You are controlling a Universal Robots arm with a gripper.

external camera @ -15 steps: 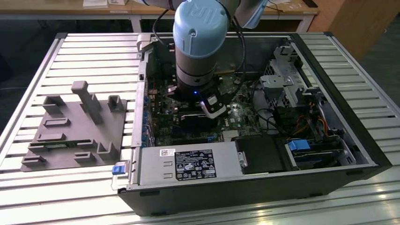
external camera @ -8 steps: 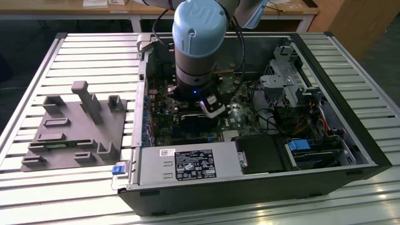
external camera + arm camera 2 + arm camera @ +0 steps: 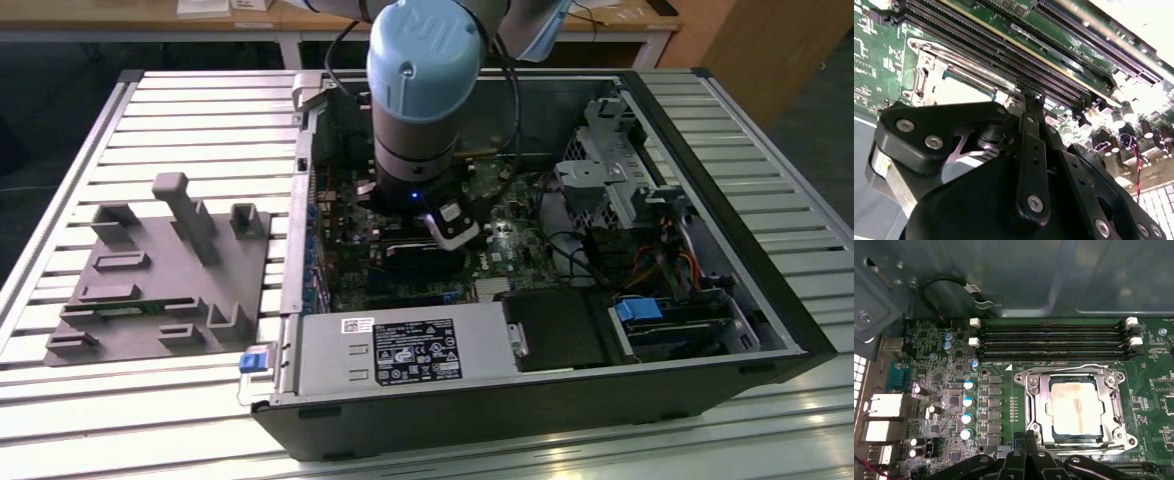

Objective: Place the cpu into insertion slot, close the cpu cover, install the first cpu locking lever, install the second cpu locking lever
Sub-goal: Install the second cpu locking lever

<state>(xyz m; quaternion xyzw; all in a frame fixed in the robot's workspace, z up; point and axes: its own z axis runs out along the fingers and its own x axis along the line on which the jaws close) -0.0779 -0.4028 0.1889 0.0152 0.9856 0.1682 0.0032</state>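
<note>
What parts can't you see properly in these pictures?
- In the exterior view, the arm hides the socket area of the motherboard.
- In the second wrist view, the pincer covers part of the cpu.
- In the first wrist view, the pincer's links hide the near edge of the cpu cover; whether the locking levers are latched cannot be told.
- The parts on the grey holder are too small to identify.

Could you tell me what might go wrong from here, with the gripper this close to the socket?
The gripper sits right at the edge of the cpu cover, which lies closed over the cpu. A sideways slip could scrape the frame or knock the small capacitors beside the socket. The memory slots run close behind, leaving little room for a wide sweep.
</note>
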